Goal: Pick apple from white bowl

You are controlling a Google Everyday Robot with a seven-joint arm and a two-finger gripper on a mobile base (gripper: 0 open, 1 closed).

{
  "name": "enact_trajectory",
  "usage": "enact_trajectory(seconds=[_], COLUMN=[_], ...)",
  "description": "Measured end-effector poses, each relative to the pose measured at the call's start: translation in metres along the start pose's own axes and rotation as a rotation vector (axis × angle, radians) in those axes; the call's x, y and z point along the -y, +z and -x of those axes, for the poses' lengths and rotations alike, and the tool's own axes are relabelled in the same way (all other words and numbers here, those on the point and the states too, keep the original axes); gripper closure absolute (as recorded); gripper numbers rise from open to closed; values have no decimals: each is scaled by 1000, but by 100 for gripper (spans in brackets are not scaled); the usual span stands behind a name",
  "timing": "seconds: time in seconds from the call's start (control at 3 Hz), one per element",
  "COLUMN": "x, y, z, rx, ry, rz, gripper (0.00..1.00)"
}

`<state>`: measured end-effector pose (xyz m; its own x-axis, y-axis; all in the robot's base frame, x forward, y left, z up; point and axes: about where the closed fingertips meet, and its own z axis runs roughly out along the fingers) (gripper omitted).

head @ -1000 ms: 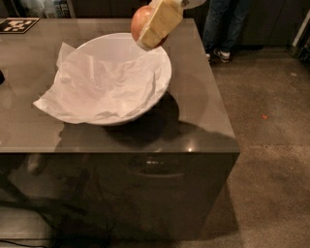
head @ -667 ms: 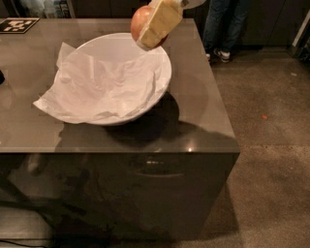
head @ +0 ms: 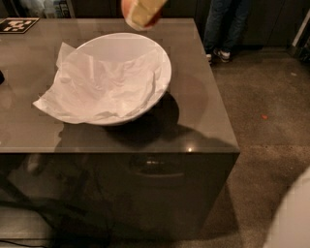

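we see a glossy grey bench [head: 198,121] with a dark front. the pincer [head: 142,12], clamped on the apple [head: 125,7], hangs above the bench's far edge. just below the pincer and nearer to us, the white bowl [head: 163,72] rests on the bench, lined with crumpled tissue paper [head: 97,89]. well to the pincer's left in view, a black-and-white marker [head: 17,24] lies flat at the far corner.

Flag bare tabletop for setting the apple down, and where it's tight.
Widest free patch: table between the white bowl rim and the right edge. Also the strip along the front edge, and the far-left stretch between tissue paper and the marker tag. Crowded: centre-left, bowl and overhanging tissue. The gripper holds the apple above the bowl's far rim.
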<state>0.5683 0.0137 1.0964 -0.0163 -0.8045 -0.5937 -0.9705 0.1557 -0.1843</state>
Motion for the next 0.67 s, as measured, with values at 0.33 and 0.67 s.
enact_trajectory(seconds=[0.33, 0.67], x=[1, 7], y=[-22, -35], z=[62, 90], rx=[77, 143], ry=[-25, -50], rz=[-28, -72], gripper=[100, 100])
